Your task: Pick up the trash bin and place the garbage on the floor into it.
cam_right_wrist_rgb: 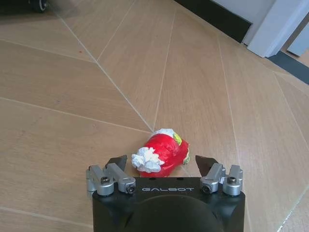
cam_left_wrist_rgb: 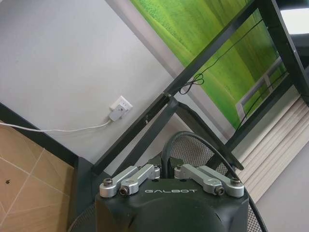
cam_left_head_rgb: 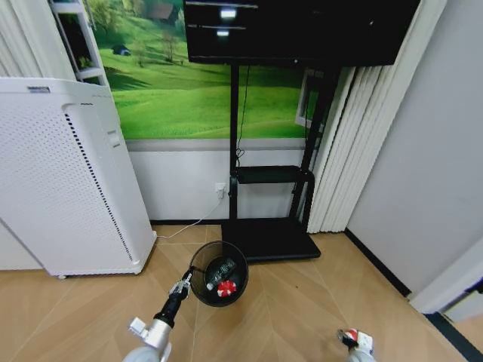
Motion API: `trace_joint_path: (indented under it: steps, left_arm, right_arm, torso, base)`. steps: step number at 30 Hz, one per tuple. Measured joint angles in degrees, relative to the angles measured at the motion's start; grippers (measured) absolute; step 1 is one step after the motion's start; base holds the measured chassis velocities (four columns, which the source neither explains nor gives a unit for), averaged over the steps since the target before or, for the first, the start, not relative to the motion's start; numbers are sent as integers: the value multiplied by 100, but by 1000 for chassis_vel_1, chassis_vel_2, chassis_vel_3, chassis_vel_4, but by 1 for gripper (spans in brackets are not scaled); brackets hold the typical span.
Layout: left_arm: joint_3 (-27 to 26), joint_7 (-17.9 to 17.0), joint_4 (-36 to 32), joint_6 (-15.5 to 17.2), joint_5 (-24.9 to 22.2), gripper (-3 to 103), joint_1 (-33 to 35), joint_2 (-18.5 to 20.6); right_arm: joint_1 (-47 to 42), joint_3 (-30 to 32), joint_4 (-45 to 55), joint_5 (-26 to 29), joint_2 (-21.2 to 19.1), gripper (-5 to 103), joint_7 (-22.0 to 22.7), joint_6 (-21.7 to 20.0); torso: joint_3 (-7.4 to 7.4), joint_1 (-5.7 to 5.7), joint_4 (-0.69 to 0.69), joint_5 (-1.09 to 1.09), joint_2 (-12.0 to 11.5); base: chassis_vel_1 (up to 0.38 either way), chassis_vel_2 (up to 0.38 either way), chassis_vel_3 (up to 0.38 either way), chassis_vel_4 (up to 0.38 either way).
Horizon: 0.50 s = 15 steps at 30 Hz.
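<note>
Ahead to your right, the last red-and-white piece (cam_right_wrist_rgb: pixel 161 151) lies on the floor (cam_right_wrist_rgb: pixel 72 121), between the right gripper (cam_right_wrist_rgb: pixel 163 164)'s open fingers.
Close them on it next; your left gripper (cam_left_head_rgb: pixel 183 286) holds the trash bin (cam_left_head_rgb: pixel 201 264)'s rim clamped on its left side.

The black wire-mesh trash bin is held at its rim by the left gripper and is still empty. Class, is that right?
Not quite. The black wire-mesh trash bin, held at its rim by the left gripper, is not empty: the head view shows a red-and-white piece and a clear bottle inside.
</note>
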Motion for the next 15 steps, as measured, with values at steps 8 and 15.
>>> trace_joint_path:
  steps: [8, 15]
  left_arm:
    - [-15, 0, -33, 0, 5, 7, 19, -41]
    - [2, -12, -34, 1, 14, 7, 10, -46]
  right_arm:
    - [186, -49, -272, -87, 37, 57, -138, 70]
    - [54, -11, -107, 18, -5, 30, -167, 50]
  torso:
    - [0, 0, 0, 0, 0]
    - [0, 0, -1, 0, 0]
  base:
    - [0, 0, 0, 0]
    - [0, 0, 0, 0]
